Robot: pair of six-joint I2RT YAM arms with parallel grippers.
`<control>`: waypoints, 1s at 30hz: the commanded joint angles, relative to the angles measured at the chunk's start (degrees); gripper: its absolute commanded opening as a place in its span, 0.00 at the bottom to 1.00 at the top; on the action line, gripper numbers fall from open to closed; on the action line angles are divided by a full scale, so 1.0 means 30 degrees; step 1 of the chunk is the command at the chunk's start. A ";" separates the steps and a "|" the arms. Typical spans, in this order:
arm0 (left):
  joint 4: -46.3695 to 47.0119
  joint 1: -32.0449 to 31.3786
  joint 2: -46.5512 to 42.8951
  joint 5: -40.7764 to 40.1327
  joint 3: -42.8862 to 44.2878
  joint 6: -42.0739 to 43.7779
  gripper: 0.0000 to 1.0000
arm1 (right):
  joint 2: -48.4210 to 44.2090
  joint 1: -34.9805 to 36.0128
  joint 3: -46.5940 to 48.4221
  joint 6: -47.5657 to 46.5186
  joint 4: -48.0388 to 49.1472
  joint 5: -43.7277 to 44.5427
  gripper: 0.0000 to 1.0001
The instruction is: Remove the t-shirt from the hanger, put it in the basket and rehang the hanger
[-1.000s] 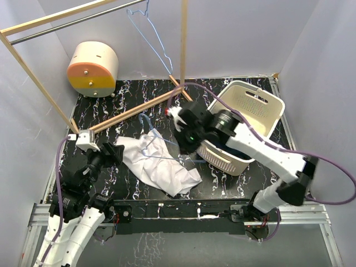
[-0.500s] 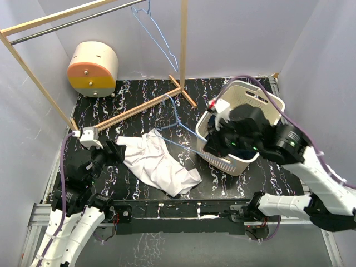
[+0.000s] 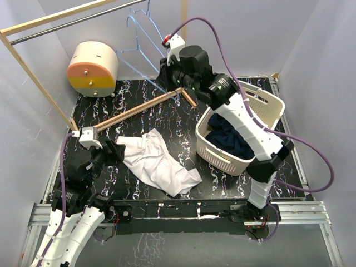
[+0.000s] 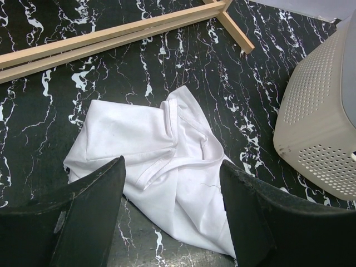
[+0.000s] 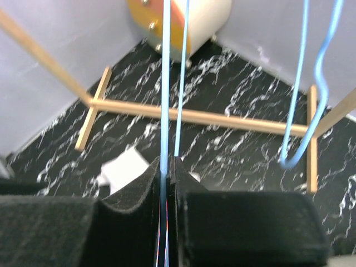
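While the top view is showing the white t-shirt (image 3: 158, 164) lying crumpled off the hanger near the middle of the worktop's (image 3: 139, 92) front half, only the right wrist view is revealing the blue hanger (image 5: 165, 83) wire running between the right gripper's (image 5: 166, 167) clenched fingers. The left gripper (image 4: 171, 167) is hovering spread wide over the shirt, grasping nothing.
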 commanded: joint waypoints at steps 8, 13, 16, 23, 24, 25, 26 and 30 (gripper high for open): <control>-0.0041 -0.0009 -0.0211 -0.0293 -0.0086 -0.0074 0.66 | 0.1863 -0.0831 0.1953 -0.0280 0.7446 -0.1206 0.08; -0.0044 -0.0017 -0.0322 -0.0318 -0.0128 -0.0093 0.66 | 0.2546 -0.0853 0.2739 -0.0027 0.8063 -0.1023 0.08; -0.0053 -0.0011 -0.0362 -0.0338 -0.0125 -0.0079 0.66 | 0.3120 -0.0854 0.3376 0.0050 0.8322 -0.0754 0.08; -0.0111 -0.0013 -0.0466 -0.0501 -0.0121 -0.0129 0.66 | 0.5062 -0.0895 0.5395 0.0408 0.9196 -0.0375 0.08; -0.0132 -0.0017 -0.0520 -0.0560 -0.0123 -0.0136 0.65 | 0.5312 -0.0912 0.5445 0.0495 0.9404 -0.0352 0.08; -0.0149 -0.0018 -0.0556 -0.0663 -0.0113 -0.0137 0.65 | 0.5518 -0.0944 0.5557 0.0583 0.9562 -0.0371 0.08; -0.0169 -0.0010 -0.0586 -0.0719 -0.0130 -0.0166 0.65 | 0.5741 -0.0955 0.5659 0.0664 0.9625 -0.0377 0.08; -0.0217 -0.0010 -0.0562 -0.0793 -0.0128 -0.0196 0.65 | 0.6443 -0.0996 0.5794 0.0794 1.0142 -0.0220 0.08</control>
